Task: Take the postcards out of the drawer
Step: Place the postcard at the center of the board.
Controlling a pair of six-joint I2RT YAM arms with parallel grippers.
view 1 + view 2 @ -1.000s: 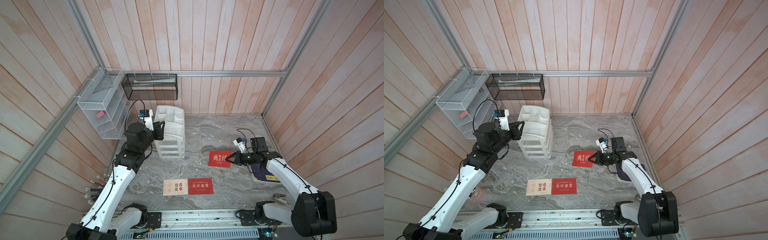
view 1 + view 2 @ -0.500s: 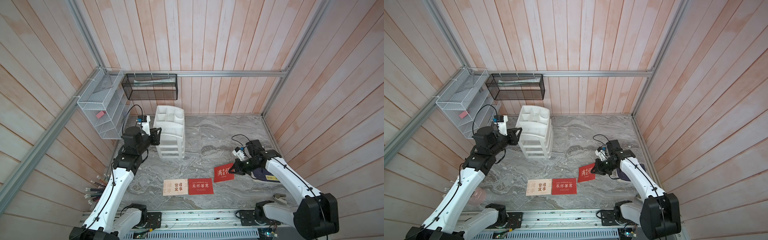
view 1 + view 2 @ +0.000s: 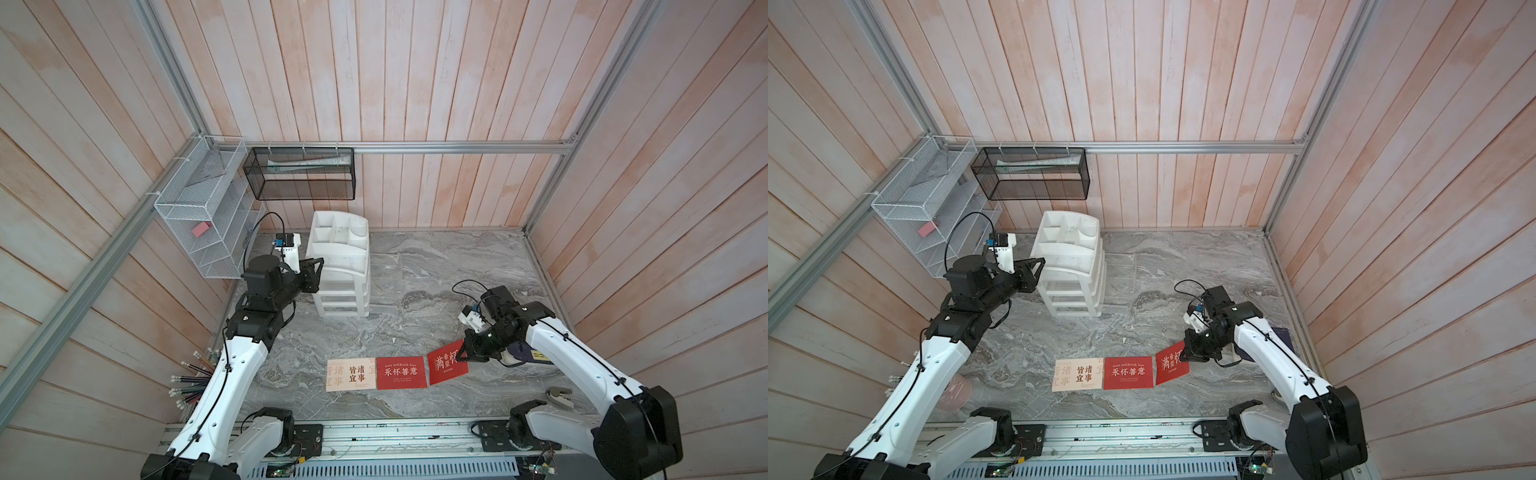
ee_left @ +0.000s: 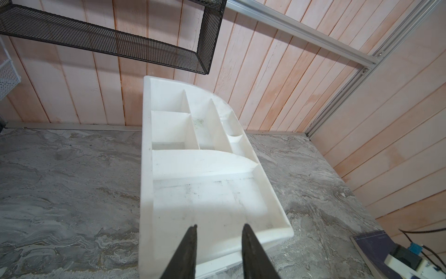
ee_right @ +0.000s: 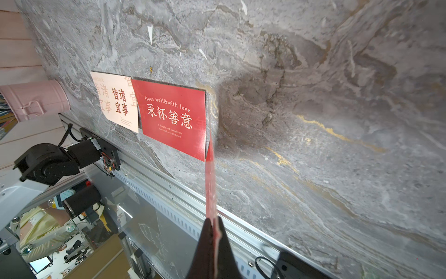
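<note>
1. Red postcards: two. Cream card (image 3: pixel 351 374): one. All three are out of the drawers, at the table's 6 o'clock.
2. The cream card and one red card (image 3: pixel 401 372) lie flat, side by side and touching. The second red card (image 3: pixel 446 365), at its 3 o'clock, is tilted and pinched in the closed right gripper (image 3: pixel 464 358).
3. Left gripper (image 3: pixel 319 268): jaws apart, empty, beside the white drawers (image 3: pixel 345 249) at 11 o'clock.
4. Grey marble table (image 3: pixel 436 266); wood-plank walls (image 3: pixel 415 83); one white basket (image 3: pixel 199 216) and one black basket (image 3: pixel 299 174).
</note>
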